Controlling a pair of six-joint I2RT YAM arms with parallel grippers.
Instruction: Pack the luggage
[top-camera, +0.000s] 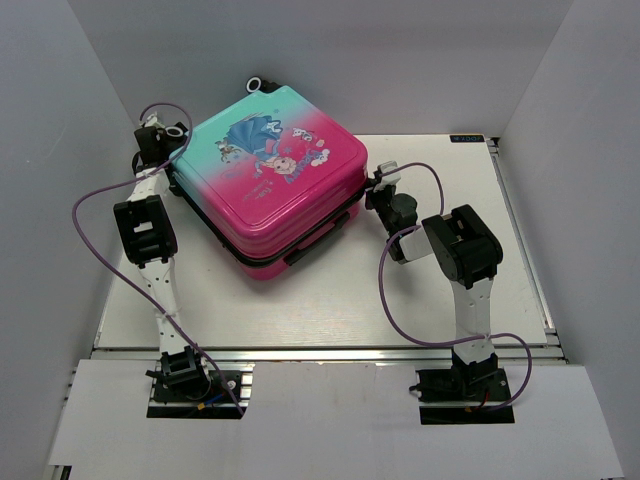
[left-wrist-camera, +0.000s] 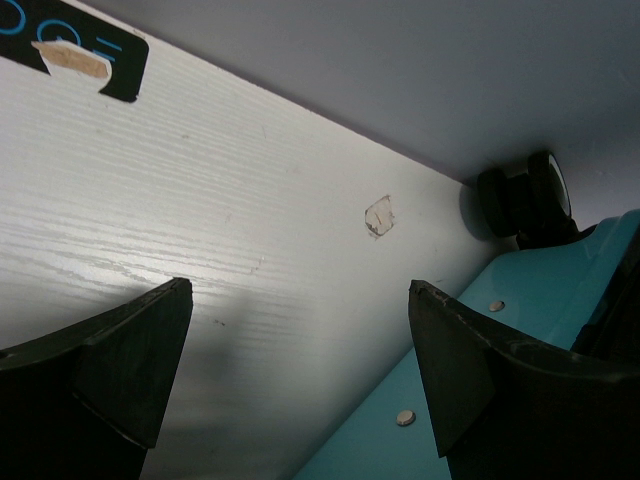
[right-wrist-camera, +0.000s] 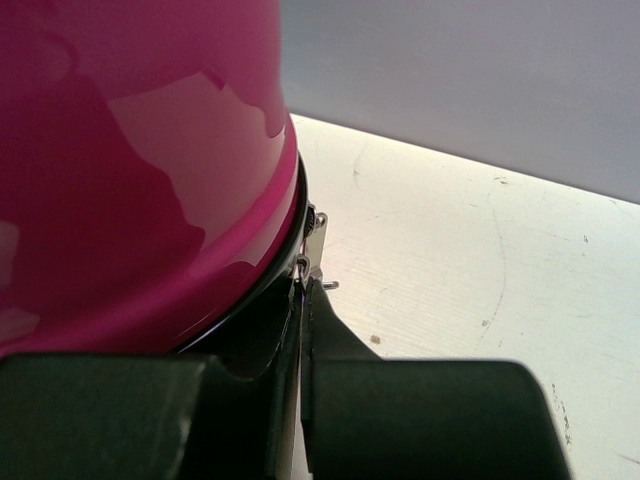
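White table (top-camera: 300, 310); closed luggage (top-camera: 270, 180) lying flat on it, toward far-left corner.

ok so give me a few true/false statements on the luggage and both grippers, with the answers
1. The luggage lies flat and closed on the table, print side up. True.
2. The left gripper is shut. False: it is wide open with nothing between its fingers, next to the teal shell.
3. The right gripper is shut, its tips at the zip seam on the pink side. True.
4. The teal end of the shell is by the right gripper. False: teal is by the left gripper, pink by the right.
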